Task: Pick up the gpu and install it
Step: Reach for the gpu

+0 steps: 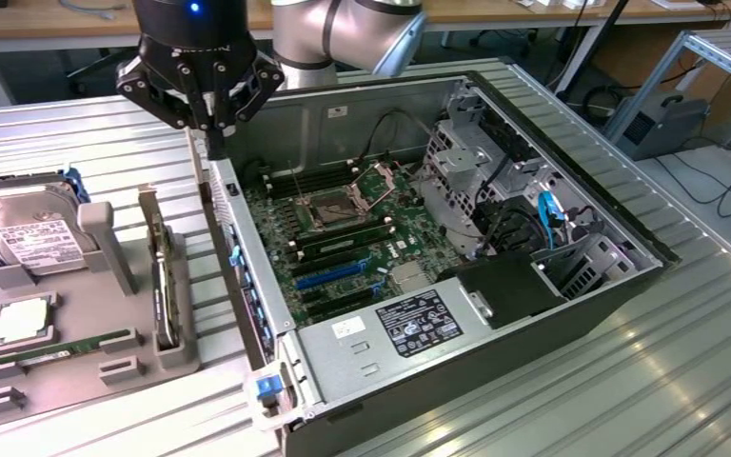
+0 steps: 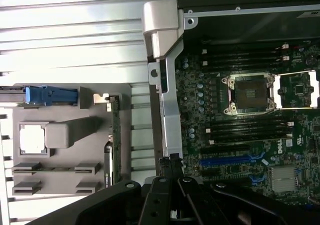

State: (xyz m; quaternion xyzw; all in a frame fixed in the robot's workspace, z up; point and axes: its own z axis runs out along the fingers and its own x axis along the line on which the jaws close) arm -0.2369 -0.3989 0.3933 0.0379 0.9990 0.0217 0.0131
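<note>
Exterior view: gripper (image 1: 216, 145) fully closed, empty, tips just above the computer case (image 1: 505, 381) wall edge; gpu (image 1: 159, 281) stands on edge in gray tray (image 1: 73, 400), apart. Wrist view: same, fingers closed over case rail, gpu in tray

A white DELL mark (image 2: 288, 145) is showing on the motherboard (image 2: 215, 120); the drive label (image 1: 38, 238) and supply label (image 1: 419, 322) are carrying unreadable print
</note>
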